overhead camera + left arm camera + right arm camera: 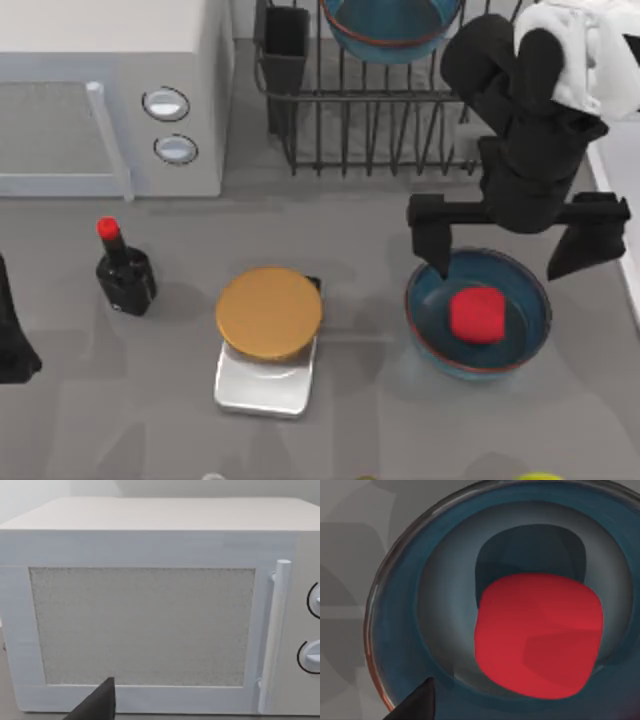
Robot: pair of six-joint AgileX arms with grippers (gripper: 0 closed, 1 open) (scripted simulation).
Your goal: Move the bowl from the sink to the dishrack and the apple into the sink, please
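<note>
A red apple (476, 314) (538, 635) lies inside a deep-blue bowl (520, 340) (410, 605) standing on the table at the right. My right gripper (500, 260) hangs just above this bowl's far rim, open, its fingers spread about as wide as the bowl and touching nothing. A second blue bowl (390, 30) rests in the black wire dishrack (370, 130) at the back. A strip of the pale sink (625, 230) shows at the right edge. My left gripper (12, 345) is parked at the left edge, open, facing the microwave.
A white microwave (110, 95) (150, 615) fills the back left. A black bottle with a red cap (124, 270) stands in front of it. A scale with a golden-brown plate (268, 318) sits mid-table. A yellow-green thing (540, 476) lies at the front edge.
</note>
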